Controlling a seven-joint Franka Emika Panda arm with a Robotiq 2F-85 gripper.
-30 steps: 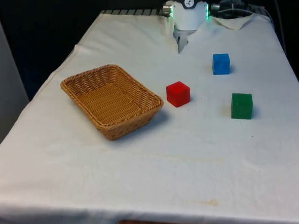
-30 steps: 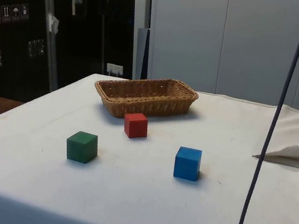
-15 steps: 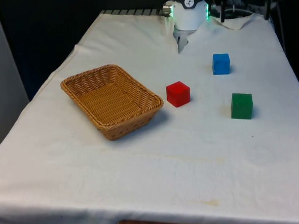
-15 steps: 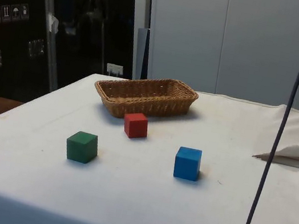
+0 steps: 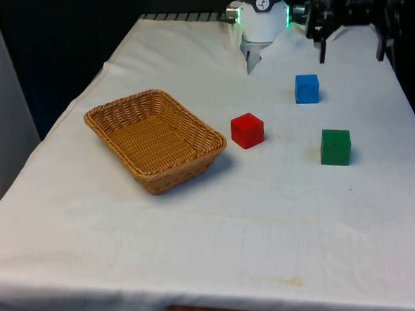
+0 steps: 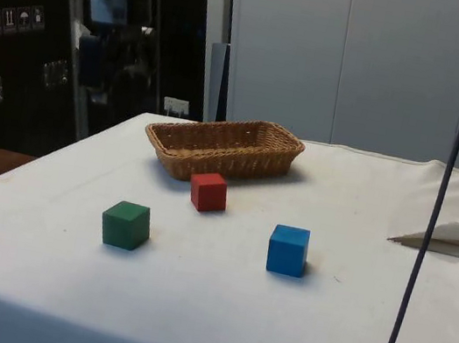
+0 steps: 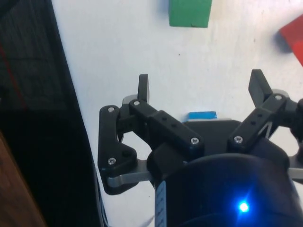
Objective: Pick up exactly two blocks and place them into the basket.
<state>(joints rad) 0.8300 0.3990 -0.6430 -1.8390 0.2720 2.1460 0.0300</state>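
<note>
Front view is showing the black two-finger gripper (image 5: 348, 37) hanging spread and empty at the far right, beyond the blue cube (image 5: 306, 89), green cube (image 5: 335, 147), red cube (image 5: 247, 130) and woven wicker basket (image 5: 114, 130).

Empty wicker basket (image 5: 155, 138) at the front view's left; red block (image 5: 247, 130) just beside it, blue block (image 5: 306, 89) and green block (image 5: 335, 147) farther right, apart
</note>
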